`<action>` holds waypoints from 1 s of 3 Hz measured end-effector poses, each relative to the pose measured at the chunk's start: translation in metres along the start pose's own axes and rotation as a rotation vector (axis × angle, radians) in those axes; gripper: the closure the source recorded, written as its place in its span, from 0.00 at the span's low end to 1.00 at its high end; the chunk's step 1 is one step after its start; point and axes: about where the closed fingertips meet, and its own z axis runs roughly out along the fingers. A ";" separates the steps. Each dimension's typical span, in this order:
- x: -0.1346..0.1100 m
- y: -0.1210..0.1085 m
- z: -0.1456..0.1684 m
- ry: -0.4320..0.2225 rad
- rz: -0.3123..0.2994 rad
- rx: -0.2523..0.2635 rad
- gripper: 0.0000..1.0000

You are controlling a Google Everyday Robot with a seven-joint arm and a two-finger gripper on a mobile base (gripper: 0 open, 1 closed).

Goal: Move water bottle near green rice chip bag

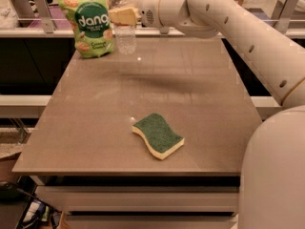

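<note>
The water bottle is clear and ribbed with a white cap, upright at the table's far left. It is just right of the green rice chip bag, almost touching it. The bag is a light green pouch reading "dang" and stands upright at the far left corner. My gripper reaches in from the right and is shut around the bottle's middle. Its yellowish finger pad covers the label band. I cannot tell whether the bottle's base rests on the table or hangs just above it.
A green-topped yellow sponge lies on the brown table near the front centre. My arm spans the far right of the table. A rail and counter run behind the table's far edge.
</note>
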 end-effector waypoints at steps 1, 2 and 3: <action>0.009 -0.003 0.010 0.012 -0.003 0.001 1.00; 0.021 -0.011 0.016 0.011 -0.016 0.022 1.00; 0.031 -0.020 0.019 0.010 -0.030 0.050 1.00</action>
